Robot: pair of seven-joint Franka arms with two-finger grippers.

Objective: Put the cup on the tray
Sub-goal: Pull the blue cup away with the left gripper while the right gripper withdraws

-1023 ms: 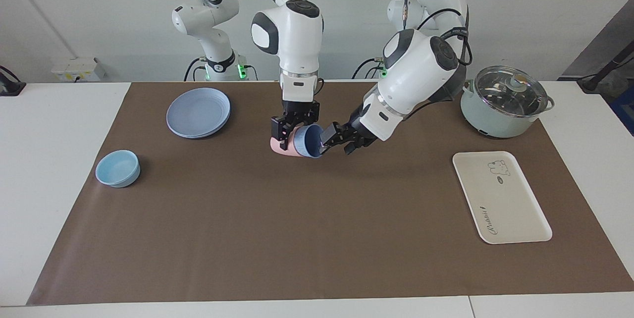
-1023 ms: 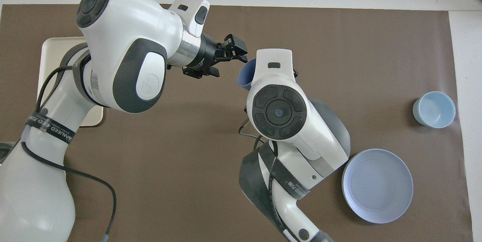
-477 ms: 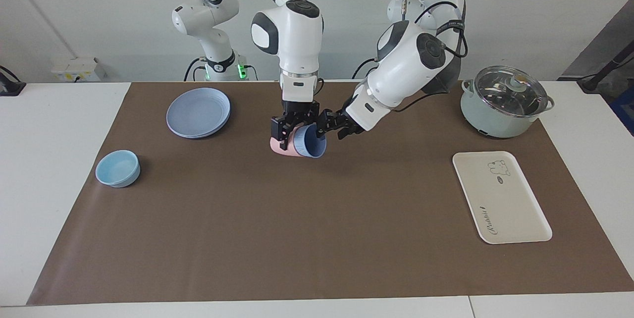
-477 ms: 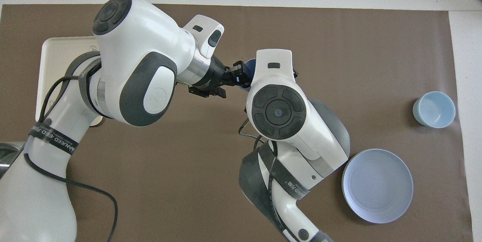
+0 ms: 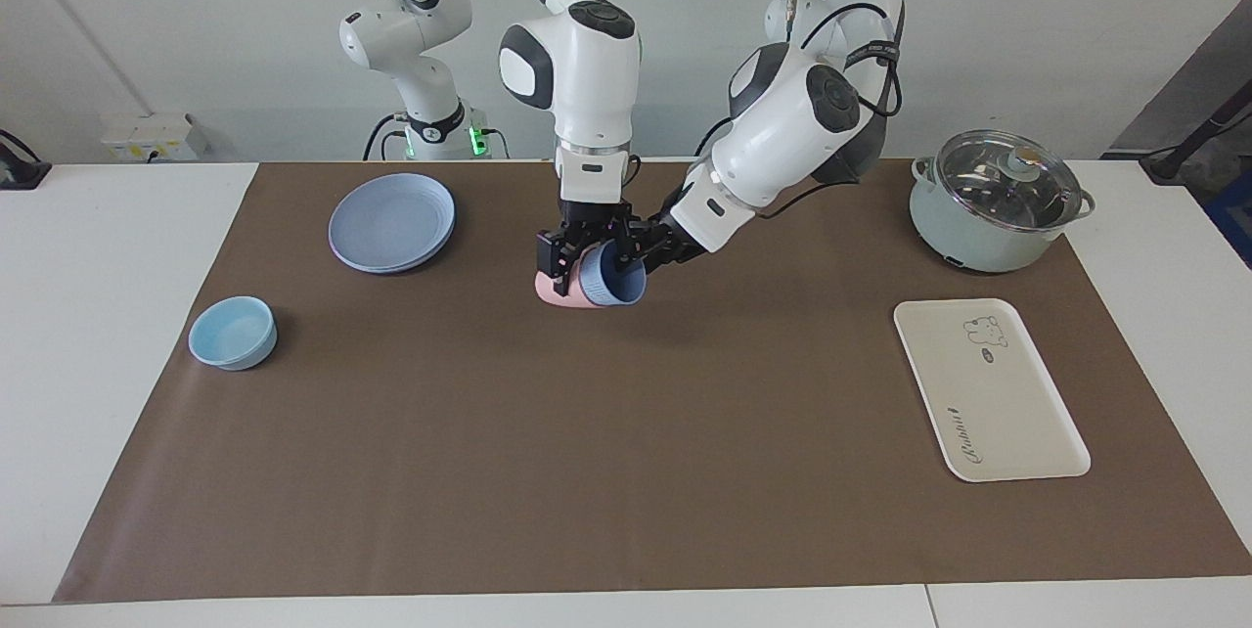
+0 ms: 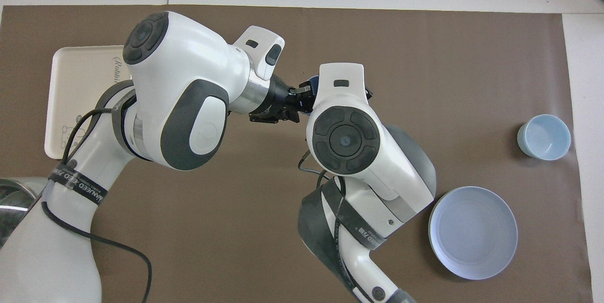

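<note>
Held tipped above mid-table, the tapered periwinkle-blue plastic cup (image 5: 612,282) nests in a pink cup (image 5: 550,290); my right gripper (image 5: 572,256) pinches them, my left gripper (image 5: 626,251) at its rim, grip unclear.

I have the cup (image 5: 614,283) held on its side above mid-bench, nested in the pink cup (image 5: 546,289) — the right pincer (image 5: 567,261) is down over the pair, the left pincer (image 5: 626,249) at the cup's mouth. The tray (image 5: 1017,413) sits toward the left arm's end, with the pot (image 5: 988,202) nearer to the robots. Toward the right arm's end lie the plate (image 5: 391,222) and, farther out, the bowl (image 5: 233,333).
</note>
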